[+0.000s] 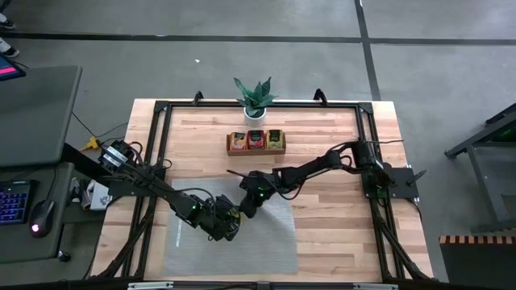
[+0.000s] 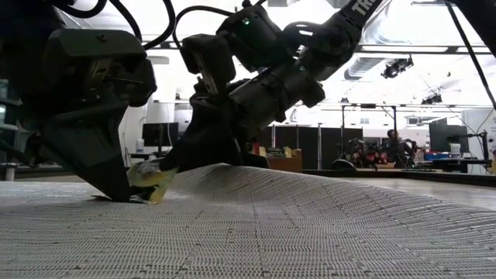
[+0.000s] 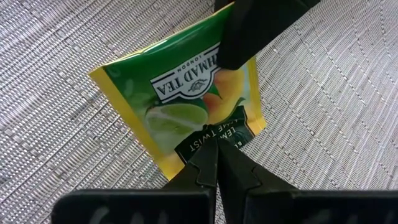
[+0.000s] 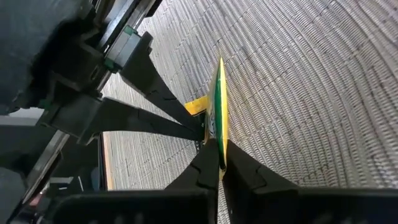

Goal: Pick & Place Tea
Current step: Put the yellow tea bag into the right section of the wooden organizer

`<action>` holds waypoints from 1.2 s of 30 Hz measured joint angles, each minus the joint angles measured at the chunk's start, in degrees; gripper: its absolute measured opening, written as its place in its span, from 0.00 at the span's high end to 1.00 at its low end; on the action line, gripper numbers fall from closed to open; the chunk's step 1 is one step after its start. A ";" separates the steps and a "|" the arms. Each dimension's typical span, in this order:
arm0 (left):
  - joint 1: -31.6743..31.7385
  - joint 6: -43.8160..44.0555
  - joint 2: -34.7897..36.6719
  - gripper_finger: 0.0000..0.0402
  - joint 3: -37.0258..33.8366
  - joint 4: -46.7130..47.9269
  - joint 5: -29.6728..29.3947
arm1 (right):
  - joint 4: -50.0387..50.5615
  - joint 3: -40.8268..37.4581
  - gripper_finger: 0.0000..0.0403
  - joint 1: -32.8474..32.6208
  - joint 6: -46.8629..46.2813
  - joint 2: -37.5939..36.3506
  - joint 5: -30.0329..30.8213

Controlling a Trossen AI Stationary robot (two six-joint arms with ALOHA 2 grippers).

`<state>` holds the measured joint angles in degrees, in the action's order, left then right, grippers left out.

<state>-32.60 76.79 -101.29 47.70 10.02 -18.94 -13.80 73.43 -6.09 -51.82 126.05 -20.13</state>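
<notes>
Grey ribbed mat [image 2: 310, 232] fills the foreground of the low view, and just above it, over the mat's middle, both grippers meet on one tea sachet [image 3: 180, 106], green and yellow with a dark label. The left gripper [image 3: 214, 152] is clenched on the sachet's lower edge, its fingertips pinched together over the dark strip. The right gripper [image 4: 214, 152] is clamped on the opposite edge; in its own wrist view the sachet stands edge-on between the fingertips.

Judging by this double hold, the step in hand looks like a handover between arms, with the sachet resting on the mat. The next move likely calls for one gripper to let go while the other keeps its pinch, then a carry to the wooden tray [image 1: 256, 150] at the far side of the table, near the potted plant [image 1: 255, 98].

The sachet touches the mat. The tray's contents are too small to sort by compartment, and no other loose sachets can be made out on the mat.
</notes>
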 joint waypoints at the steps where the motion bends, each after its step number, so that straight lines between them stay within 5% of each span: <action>1: 0.00 0.00 0.23 1.00 0.00 0.08 0.13 | 0.03 -0.02 0.99 0.00 0.30 -0.14 0.06; 21: -0.04 -3.48 8.13 1.00 -0.22 2.60 0.53 | 2.82 -0.15 1.00 0.02 2.80 -2.00 0.89; 36: -0.06 -1.31 14.42 1.00 -0.04 13.55 -6.54 | 5.82 -0.11 1.00 0.15 5.01 -6.59 3.09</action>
<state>-32.66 75.48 -86.88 47.66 23.57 -25.47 -7.98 73.32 -5.94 -46.81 119.46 -17.04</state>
